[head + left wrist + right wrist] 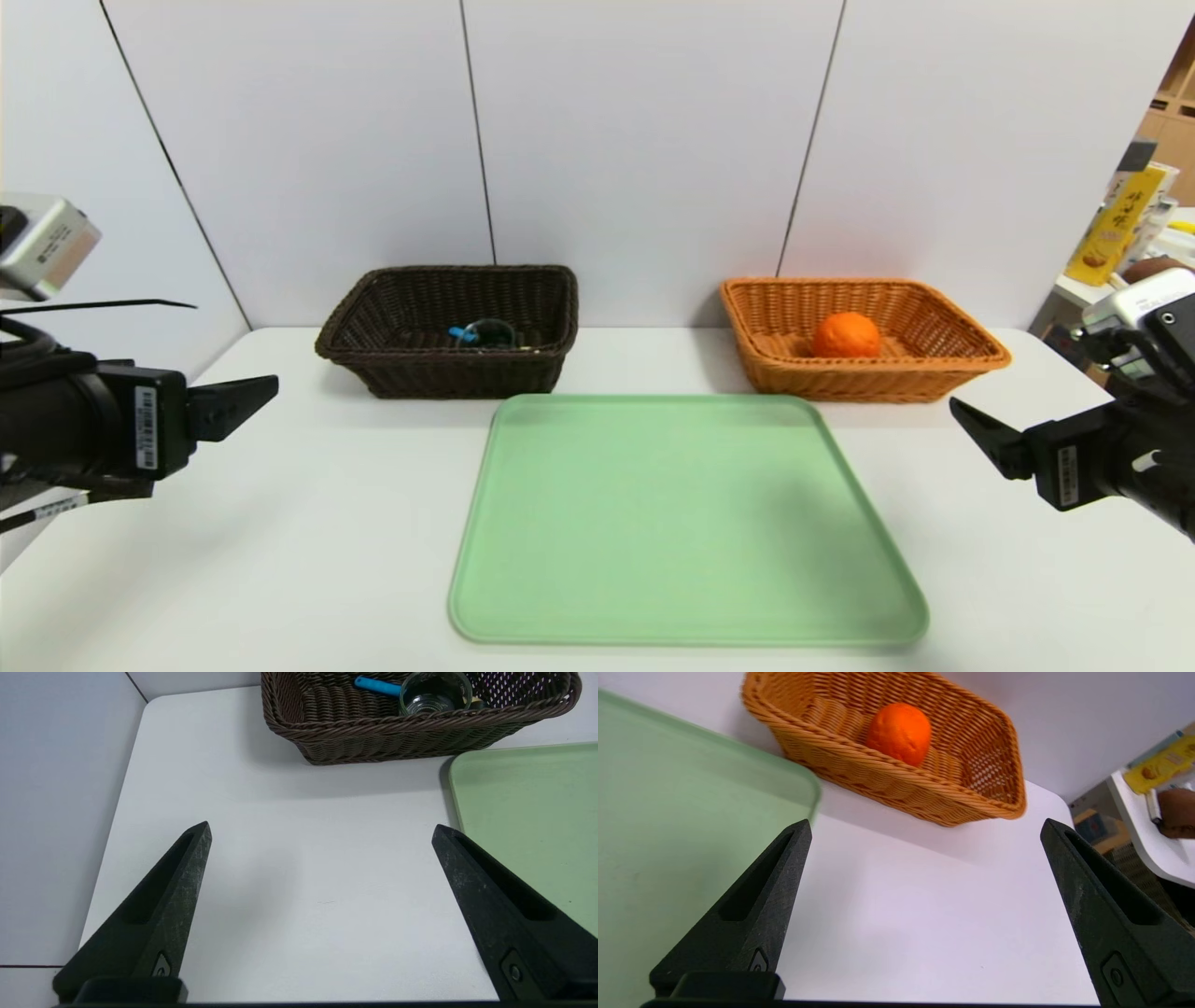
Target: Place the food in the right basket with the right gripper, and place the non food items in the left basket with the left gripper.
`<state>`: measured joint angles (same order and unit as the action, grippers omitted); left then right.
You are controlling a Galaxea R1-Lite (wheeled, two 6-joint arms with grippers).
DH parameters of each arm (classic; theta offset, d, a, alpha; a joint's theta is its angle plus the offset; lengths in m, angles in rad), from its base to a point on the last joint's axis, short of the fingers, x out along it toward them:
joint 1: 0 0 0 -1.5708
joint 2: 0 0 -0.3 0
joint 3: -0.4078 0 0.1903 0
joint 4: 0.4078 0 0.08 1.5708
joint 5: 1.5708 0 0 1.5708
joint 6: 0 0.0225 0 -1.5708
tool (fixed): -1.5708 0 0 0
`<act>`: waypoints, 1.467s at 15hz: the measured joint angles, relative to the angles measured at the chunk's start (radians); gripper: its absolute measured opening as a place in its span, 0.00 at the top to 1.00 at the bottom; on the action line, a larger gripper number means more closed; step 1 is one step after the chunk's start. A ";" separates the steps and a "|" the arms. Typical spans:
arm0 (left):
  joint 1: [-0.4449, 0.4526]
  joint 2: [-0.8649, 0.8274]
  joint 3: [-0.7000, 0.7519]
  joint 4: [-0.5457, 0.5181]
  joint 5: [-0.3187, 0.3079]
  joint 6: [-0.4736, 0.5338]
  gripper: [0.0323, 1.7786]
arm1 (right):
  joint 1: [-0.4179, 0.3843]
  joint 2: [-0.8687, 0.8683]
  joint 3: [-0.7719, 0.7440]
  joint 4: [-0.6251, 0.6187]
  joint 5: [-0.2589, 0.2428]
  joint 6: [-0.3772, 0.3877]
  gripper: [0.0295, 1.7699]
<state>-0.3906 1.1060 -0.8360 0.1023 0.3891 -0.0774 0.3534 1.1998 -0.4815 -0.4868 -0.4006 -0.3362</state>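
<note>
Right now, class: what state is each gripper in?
Left gripper: open, holding nothing, over the table.
Right gripper: open, holding nothing, over the table.

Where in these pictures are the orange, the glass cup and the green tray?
orange (846,335), head view, middle of its skin.
glass cup (434,693), left wrist view, inside its rim.
green tray (681,523), head view, bare flat middle.

Dark brown woven left basket (448,329), blue spoon handle (377,685); orange-tan woven right basket (864,338), bright orange fruit (846,335); pale green tray (686,518); black grippers.
</note>
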 joint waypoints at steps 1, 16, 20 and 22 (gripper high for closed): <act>0.001 -0.031 0.018 0.000 0.003 -0.001 0.05 | -0.036 -0.008 0.001 0.000 0.000 0.000 0.04; 0.287 -0.468 0.270 -0.020 -0.063 0.057 0.05 | -0.298 -0.318 0.057 0.066 0.042 0.140 0.04; 0.339 -0.610 0.310 -0.004 -0.183 0.074 0.05 | -0.304 -0.455 0.116 0.113 0.045 0.138 0.04; 0.344 -0.649 0.321 -0.003 -0.193 0.073 0.05 | -0.304 -0.499 0.139 0.117 0.045 0.137 0.04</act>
<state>-0.0462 0.4568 -0.5151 0.0994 0.1957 -0.0043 0.0489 0.7009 -0.3423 -0.3698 -0.3560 -0.1991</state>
